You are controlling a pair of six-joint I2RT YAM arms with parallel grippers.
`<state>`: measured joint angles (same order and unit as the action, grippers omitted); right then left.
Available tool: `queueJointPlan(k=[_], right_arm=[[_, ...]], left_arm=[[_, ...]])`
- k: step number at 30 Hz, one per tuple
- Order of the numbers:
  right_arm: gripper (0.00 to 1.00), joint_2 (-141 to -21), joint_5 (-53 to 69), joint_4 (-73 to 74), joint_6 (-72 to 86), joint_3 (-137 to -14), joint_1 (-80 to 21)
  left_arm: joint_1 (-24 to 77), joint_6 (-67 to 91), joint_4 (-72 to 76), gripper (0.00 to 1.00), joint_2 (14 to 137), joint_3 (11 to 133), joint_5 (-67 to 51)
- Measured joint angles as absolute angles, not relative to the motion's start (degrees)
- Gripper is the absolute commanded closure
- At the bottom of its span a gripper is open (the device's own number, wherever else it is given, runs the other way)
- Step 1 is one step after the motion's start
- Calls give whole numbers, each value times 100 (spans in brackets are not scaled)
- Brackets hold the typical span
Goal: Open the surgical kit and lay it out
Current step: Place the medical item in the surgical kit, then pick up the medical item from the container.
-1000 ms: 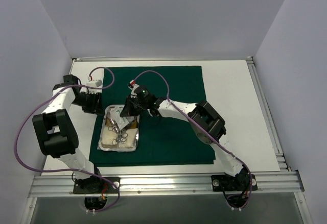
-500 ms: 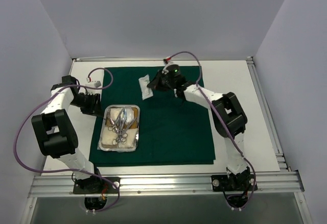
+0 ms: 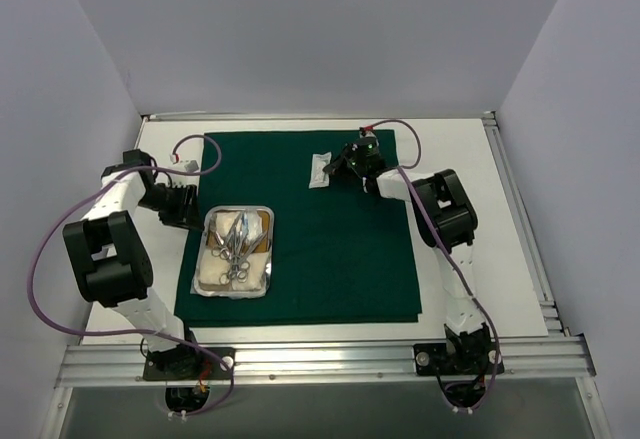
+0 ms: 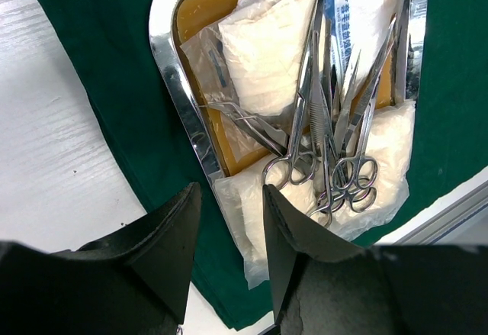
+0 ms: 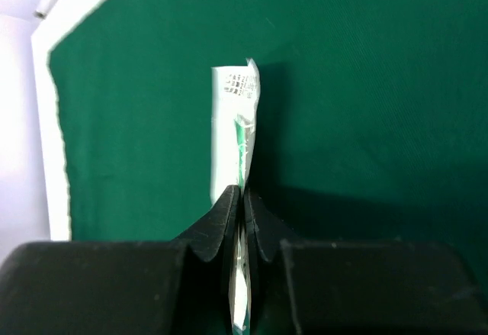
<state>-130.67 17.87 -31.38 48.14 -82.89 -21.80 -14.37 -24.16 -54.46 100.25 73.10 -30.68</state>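
Observation:
The surgical kit's dark green cloth (image 3: 340, 249) lies spread flat on the table. On its left side sits the steel tray (image 3: 271, 249), which holds scissors and forceps (image 4: 316, 121) on white gauze packets (image 4: 263, 49) and a tan liner (image 4: 200, 11). My left gripper (image 3: 191, 212) hovers open at the tray's left rim (image 4: 169, 68) with nothing between its fingers (image 4: 293, 228). My right gripper (image 3: 340, 165) is over the back of the cloth. It is shut on a flat white packet with green print (image 5: 235, 121), also seen from above (image 3: 320, 170).
Bare white table (image 3: 455, 149) borders the cloth on the left, back and right. An aluminium rail (image 3: 320, 354) runs along the near edge by the arm bases. Grey walls enclose the sides and back.
My right arm lifted the white packet out of the tray and carried it to the back of the cloth, then rightward. The left arm stayed almost still.

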Motion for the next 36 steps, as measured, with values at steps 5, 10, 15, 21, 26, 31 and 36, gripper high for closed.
queueJointPlan(k=[5,10,15,21,26,31,36], right_arm=[[100,-13192,1787,-3081,4731,-8357,-2198],[70,-13192,1723,-2585,4348,-8654,-2171],[48,-13139,1459,-2088,3970,-8943,-2189],[46,-12667,443,-1111,3470,-8908,-2294],[47,-11819,-401,-827,3216,-8423,-2609],[50,-10925,-781,-974,3146,-7769,-3291],[51,-10418,-895,-1122,3214,-7061,-3649]], left_arm=[[-1431,-2416,-5452,53,10025,7312,-3068],[-1428,-2416,-5450,53,10025,7312,-3068],[-1382,-2412,-5450,52,10025,7312,-3070],[-1083,-2357,-5448,52,10014,7312,-3000],[-650,-2322,-5415,53,10012,7286,-2786],[-207,-2309,-5321,53,9929,7019,-2366],[246,-2316,-5290,49,9845,6943,-2097]])
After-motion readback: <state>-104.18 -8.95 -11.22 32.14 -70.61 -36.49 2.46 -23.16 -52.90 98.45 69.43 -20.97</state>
